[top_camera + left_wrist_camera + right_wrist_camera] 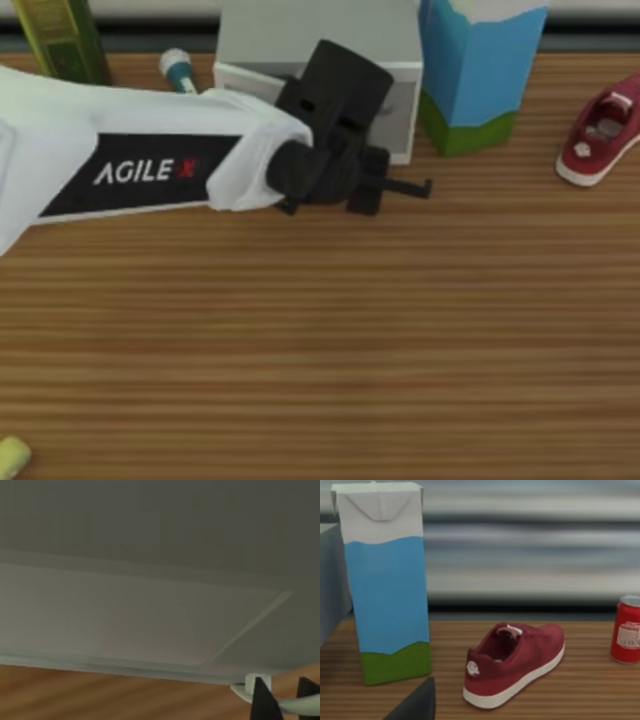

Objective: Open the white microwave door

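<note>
So the left gripper (282,700) has its two dark fingers (261,700) narrowly parted with a pale strip running between them. I read that strip as the door handle, and it looks pinched, though only the fingertips show in the left wrist view, so I wouldn't swear to it. The door (130,625) fills nearly all of that view as a flat grey-white panel right up close. From above, the left gripper (385,185) sits right at the front of the microwave (318,40), which stands at the back of the tabletop (320,340), a bit left of centre, with the carton (478,70) just beside it on the right. The door's left end seems to stand a little off the box, so it may be cracked open, but the arm hides most of it and I can't tell for sure. My read: handle reached, most of the swing left to do. Only a dark fingertip of the right gripper is visible; its camera also shows the microwave's edge, the carton, a red shoe (517,660) and a can (626,629).
</note>
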### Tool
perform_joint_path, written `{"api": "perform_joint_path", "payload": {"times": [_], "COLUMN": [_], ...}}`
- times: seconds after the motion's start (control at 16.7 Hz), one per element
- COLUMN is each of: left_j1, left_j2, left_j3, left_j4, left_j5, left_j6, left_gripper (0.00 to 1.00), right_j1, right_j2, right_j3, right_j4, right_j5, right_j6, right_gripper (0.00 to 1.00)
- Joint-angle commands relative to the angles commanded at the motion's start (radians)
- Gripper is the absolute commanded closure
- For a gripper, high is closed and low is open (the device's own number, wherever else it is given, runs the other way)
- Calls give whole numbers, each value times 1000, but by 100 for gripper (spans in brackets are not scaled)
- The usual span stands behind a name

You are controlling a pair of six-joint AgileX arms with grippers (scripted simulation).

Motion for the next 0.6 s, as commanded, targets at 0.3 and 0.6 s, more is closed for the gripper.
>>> {"api": "perform_joint_path", "payload": {"times": [0.3,0.6], "left_j1": [10,10], "left_j2": [-16,-16], "left_j3": [-32,-32], "left_j4": [12,12], "left_j5": [18,18], "left_j6": [29,29], "left_gripper": [100,100], "right_j1": [0,0], "right_j2": [0,0], "right_j3": [0,0], "right_j4": [0,0], "right_j5": [0,0], "right_j6": [0,0], "right_gripper": [0,0]}}
